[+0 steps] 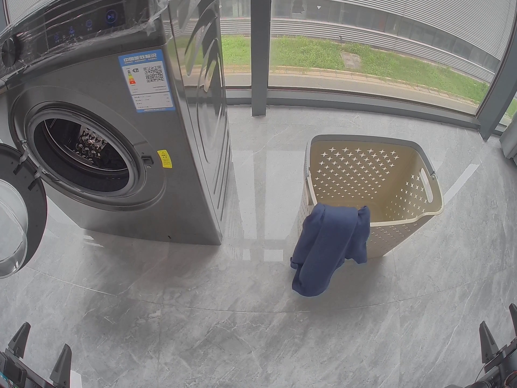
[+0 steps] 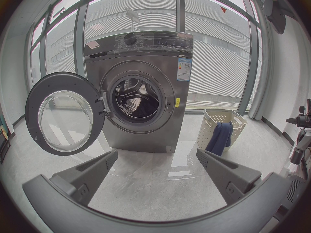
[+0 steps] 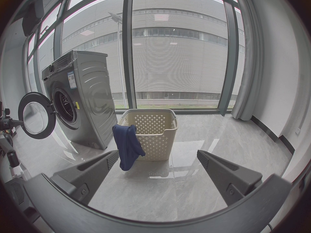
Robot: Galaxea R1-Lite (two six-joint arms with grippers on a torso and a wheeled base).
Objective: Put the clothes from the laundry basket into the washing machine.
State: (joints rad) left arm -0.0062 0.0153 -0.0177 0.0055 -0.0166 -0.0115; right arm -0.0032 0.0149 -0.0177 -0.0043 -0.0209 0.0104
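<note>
A grey washing machine (image 1: 124, 109) stands on the floor at the left, its round door (image 1: 16, 211) swung open. Something dark lies inside the drum (image 2: 137, 102). A cream laundry basket (image 1: 377, 189) sits to the right of the machine. A dark blue garment (image 1: 326, 246) hangs over the basket's near rim and down its outside. My left gripper (image 1: 40, 351) is low at the near left, open and holding nothing. My right gripper (image 1: 501, 330) is low at the near right, open as well. Both are well short of the basket and the machine.
Tall windows with a dark pillar (image 1: 261, 44) run behind the machine and basket. The polished grey floor (image 1: 242, 308) lies bare between me and them. A curtain (image 3: 246, 65) and white wall stand at the right.
</note>
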